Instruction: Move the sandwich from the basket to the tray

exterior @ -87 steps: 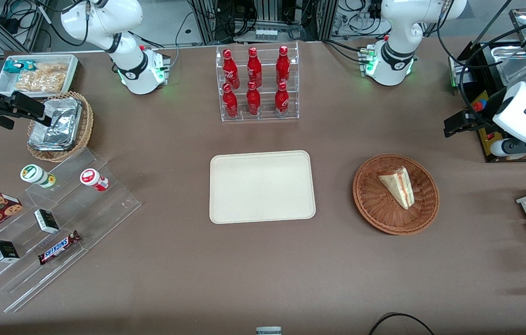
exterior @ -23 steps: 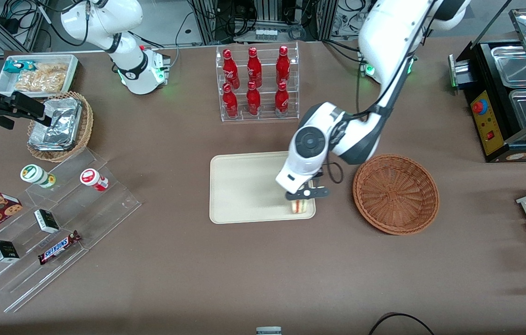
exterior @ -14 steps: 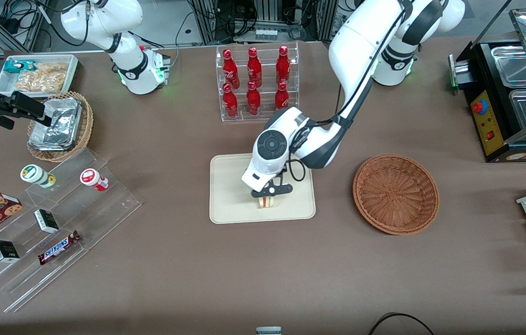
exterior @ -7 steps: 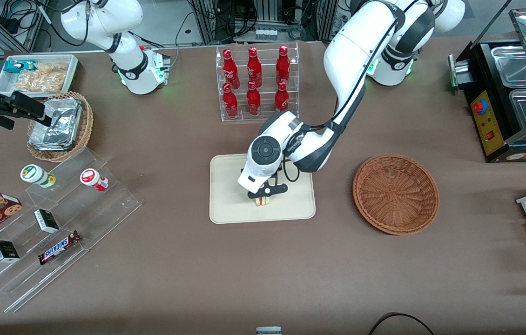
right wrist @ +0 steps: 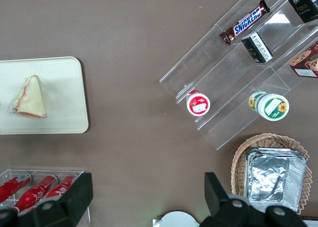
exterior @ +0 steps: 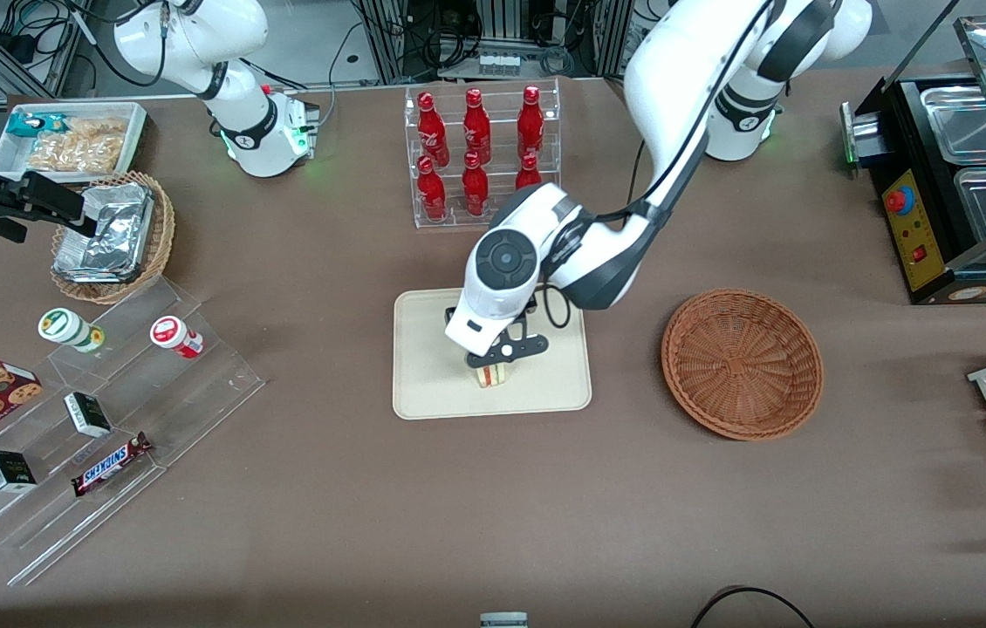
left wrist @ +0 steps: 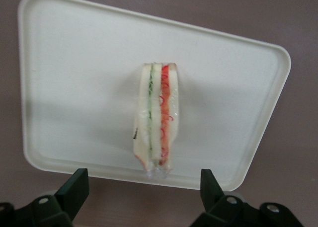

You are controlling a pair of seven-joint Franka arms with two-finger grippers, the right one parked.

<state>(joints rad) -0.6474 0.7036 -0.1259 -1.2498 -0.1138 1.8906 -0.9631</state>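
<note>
Since half a second ago my arm lifts off; sandwich [left wrist: 157,118] lies alone on the tray [left wrist: 74,63], basket [exterior: 742,362] empty. Hand [left wrist: 144,194] hovers above it, fingers spread apart, gripping nothing. Soft, light, squashable wedge; I'd pinch gently across the bread faces.

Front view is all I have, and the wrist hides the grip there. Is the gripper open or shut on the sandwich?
Observer: Open. The left wrist view shows the gripper above the tray, its fingers wide apart, neither touching the sandwich.
Operator: Is it fully on the tray?
Observer: Yes, the whole wedge sits inside the rim, one end close to a long edge.
Operator: Which face is toward the gripper?
Observer: The layered edge: green and red stripes between white bread.
</note>
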